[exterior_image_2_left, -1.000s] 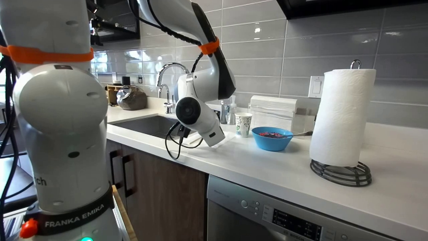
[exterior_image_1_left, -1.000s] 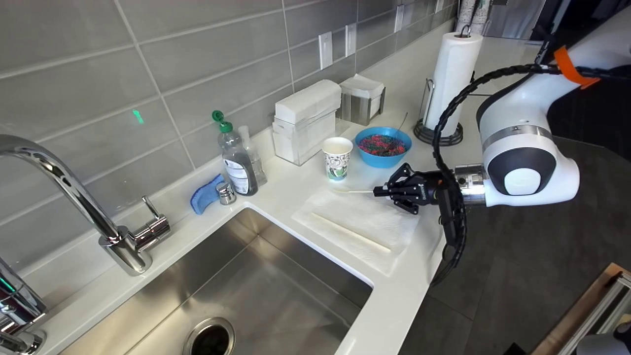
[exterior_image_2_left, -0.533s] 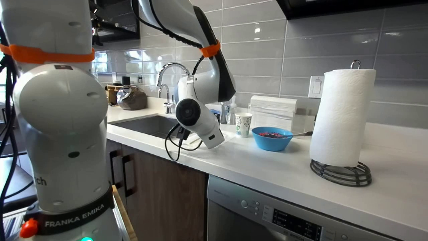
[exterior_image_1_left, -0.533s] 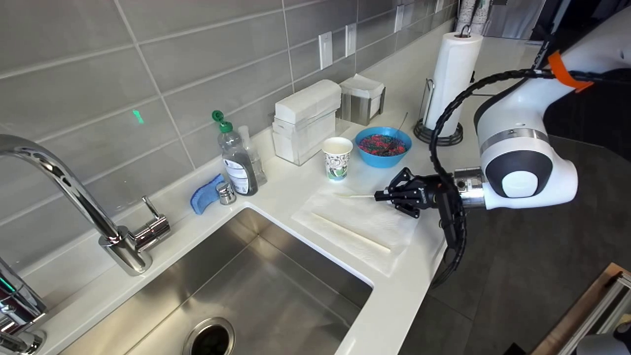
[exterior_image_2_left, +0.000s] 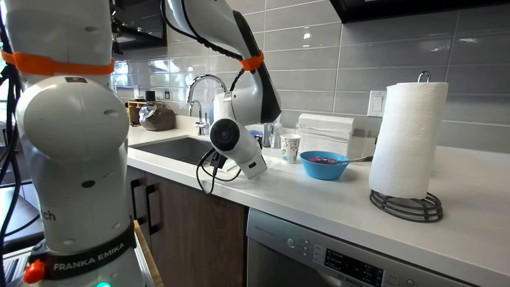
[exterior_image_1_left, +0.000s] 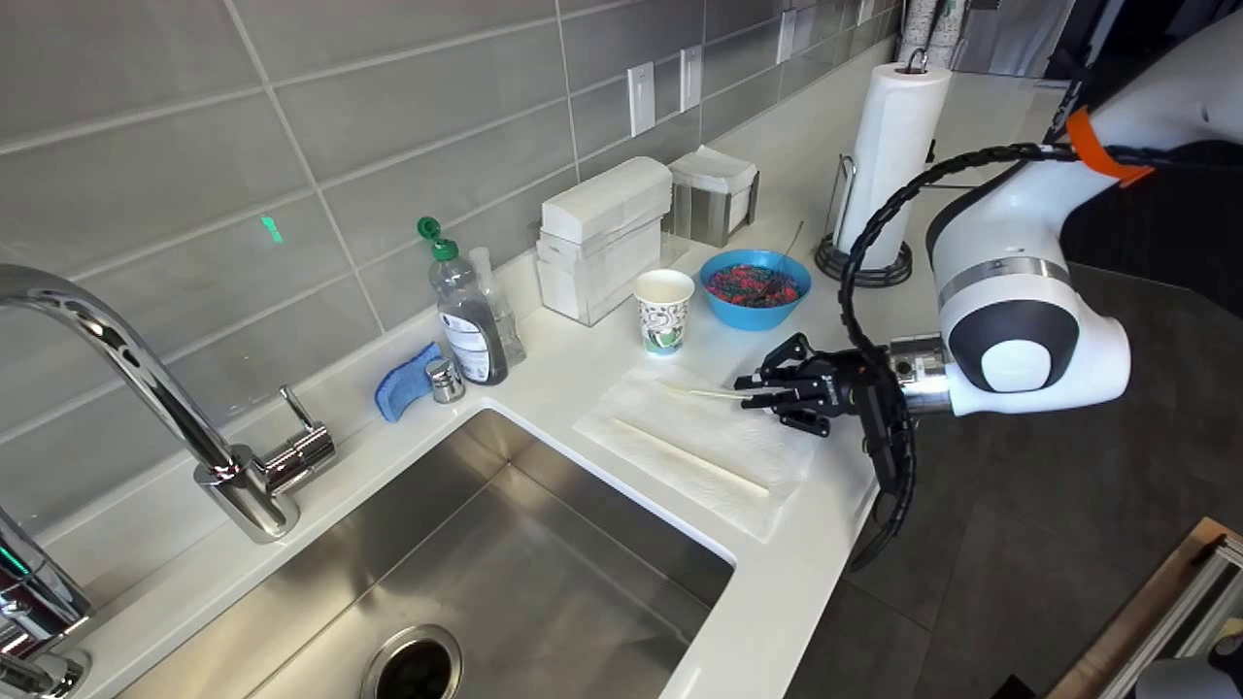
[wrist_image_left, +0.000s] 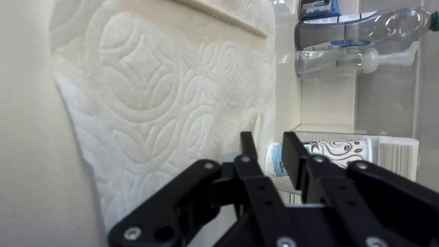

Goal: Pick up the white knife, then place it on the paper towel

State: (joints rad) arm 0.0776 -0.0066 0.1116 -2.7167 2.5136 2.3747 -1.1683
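The white knife (exterior_image_1_left: 707, 393) is a thin pale strip, lying on or just over the far part of the paper towel (exterior_image_1_left: 733, 437). Its near end meets the fingertips of my gripper (exterior_image_1_left: 743, 393). In the wrist view, my gripper (wrist_image_left: 268, 134) has its fingers apart by a modest gap. The knife (wrist_image_left: 258, 124) shows there as a thin sliver beyond the left fingertip, and its near part is hidden. The embossed paper towel (wrist_image_left: 137, 85) fills much of the wrist view. In an exterior view the arm hides the gripper and knife, and only part of the towel (exterior_image_2_left: 271, 162) shows.
A long pale stick (exterior_image_1_left: 689, 456) lies across the towel. A paper cup (exterior_image_1_left: 664, 313) and a blue bowl (exterior_image_1_left: 755, 291) stand behind the gripper. The sink (exterior_image_1_left: 544, 544) borders the towel. Soap bottles (exterior_image_1_left: 466, 320), a napkin holder (exterior_image_1_left: 602, 243) and a paper roll (exterior_image_1_left: 891, 165) stand further back.
The gripper has moved slightly down and toward the towel with the knife. Its fingers were together on the knife and are now apart. The knife has shifted further over the towel.
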